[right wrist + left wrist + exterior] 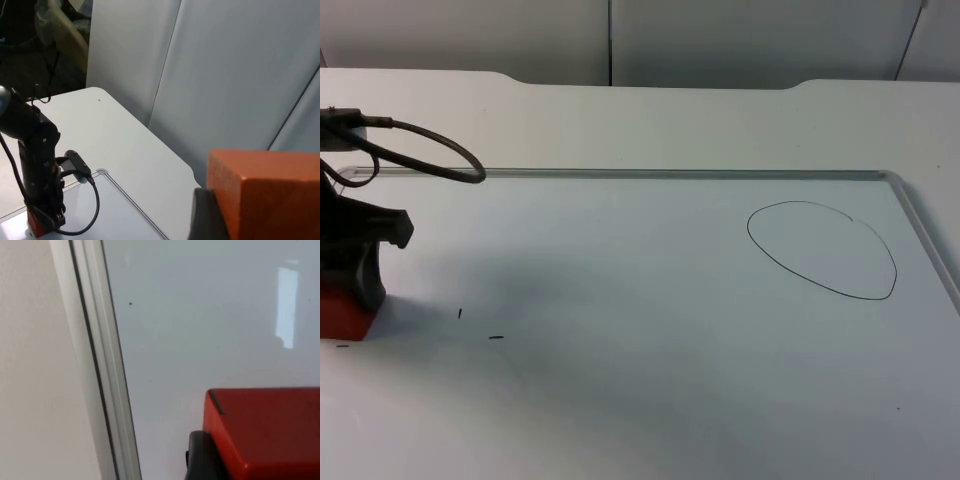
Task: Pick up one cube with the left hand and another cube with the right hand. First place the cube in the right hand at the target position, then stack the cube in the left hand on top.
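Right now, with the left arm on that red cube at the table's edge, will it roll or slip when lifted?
The red hard-looking cube has flat faces and sharp edges, so it probably won't roll. It looks rigid, so the left gripper should hold it without squashing. Its smooth, slightly glossy top hints it could slip.

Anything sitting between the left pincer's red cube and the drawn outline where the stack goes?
Nothing visible does. The left pincer is down on the red cube at the whiteboard's left edge. The drawn outline lies far right; between them only bare board with two tiny dark marks.
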Motion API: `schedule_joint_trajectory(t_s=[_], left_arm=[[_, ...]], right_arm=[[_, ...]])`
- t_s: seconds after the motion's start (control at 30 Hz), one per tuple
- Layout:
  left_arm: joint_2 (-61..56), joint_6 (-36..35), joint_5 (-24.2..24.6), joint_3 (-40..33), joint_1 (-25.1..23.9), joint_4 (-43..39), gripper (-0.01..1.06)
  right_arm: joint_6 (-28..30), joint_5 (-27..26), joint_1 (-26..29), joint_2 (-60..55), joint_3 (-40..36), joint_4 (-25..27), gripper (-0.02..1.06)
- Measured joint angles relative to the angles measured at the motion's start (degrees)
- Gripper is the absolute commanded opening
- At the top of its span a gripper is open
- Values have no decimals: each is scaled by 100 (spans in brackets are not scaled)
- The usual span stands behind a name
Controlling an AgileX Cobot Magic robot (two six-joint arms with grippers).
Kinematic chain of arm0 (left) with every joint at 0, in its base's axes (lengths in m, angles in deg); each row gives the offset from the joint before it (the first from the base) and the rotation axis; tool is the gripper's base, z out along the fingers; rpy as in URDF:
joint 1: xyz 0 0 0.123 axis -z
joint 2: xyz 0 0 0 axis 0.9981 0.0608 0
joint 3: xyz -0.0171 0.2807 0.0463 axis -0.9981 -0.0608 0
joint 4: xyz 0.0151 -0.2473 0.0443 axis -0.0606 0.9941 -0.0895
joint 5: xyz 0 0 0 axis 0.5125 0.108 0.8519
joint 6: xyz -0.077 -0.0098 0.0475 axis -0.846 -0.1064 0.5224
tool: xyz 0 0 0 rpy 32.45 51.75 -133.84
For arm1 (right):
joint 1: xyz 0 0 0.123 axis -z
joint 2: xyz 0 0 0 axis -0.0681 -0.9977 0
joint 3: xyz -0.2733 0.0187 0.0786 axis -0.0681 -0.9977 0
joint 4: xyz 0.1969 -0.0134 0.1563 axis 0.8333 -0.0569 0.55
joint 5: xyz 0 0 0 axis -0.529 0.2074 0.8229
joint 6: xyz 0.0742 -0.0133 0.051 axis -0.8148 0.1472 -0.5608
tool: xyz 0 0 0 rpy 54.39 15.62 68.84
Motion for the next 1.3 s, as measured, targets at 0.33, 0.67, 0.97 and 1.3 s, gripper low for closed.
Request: schedule_joint_trajectory(t_s=[0.33, 0.67, 0.97, 1.3], left_arm=[[-159, 0, 48, 0, 181, 40, 8], [-2097, 377, 441, 0, 400, 185, 8], [-4323, 459, 764, -2, 843, 219, 8], [-5145, 462, 1152, -2, 858, 131, 8]], right_arm=[[0, -10, 0, 0, 0, -53, 0], [-44, -22, 0, -175, 0, -53, 0], [-457, 4, 0, -420, 0, -400, 0], [-1031, 259, 1344, -420, 0, -520, 0]])
